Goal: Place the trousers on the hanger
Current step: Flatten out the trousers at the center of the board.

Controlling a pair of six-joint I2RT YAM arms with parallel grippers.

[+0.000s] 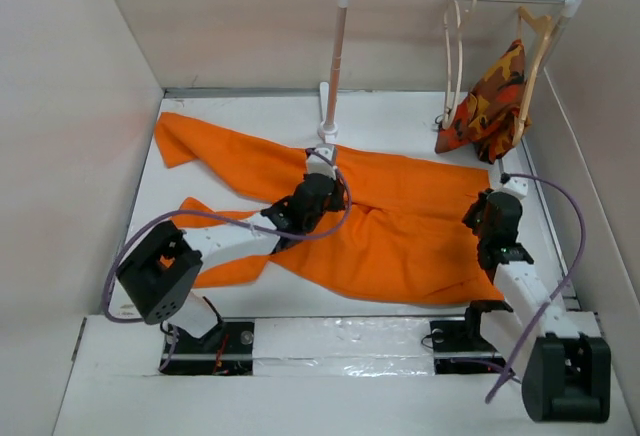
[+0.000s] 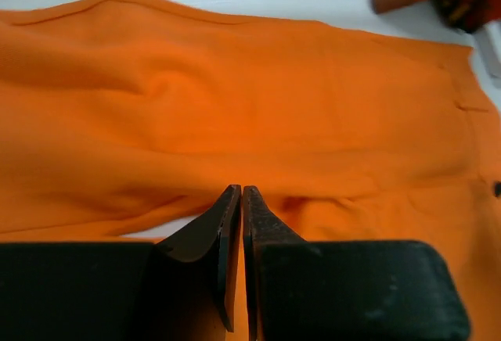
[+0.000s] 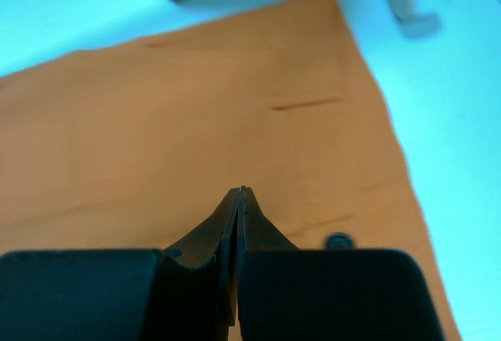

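trousers (image 1: 400, 226) lie spread across the table (image 1: 250, 106). left gripper (image 2: 240, 194) slightly open and empty above a fold near the crotch; right gripper (image 3: 239, 192) closed empty over the waist, beside the button (image 3: 338, 240).

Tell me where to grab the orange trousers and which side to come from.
Probably the waistband edge by the dark button, at the right end of the trousers. It lies flat with bare table just beyond it, so the right end effector, now shut, could open and come in from the right, pinching the waistband.
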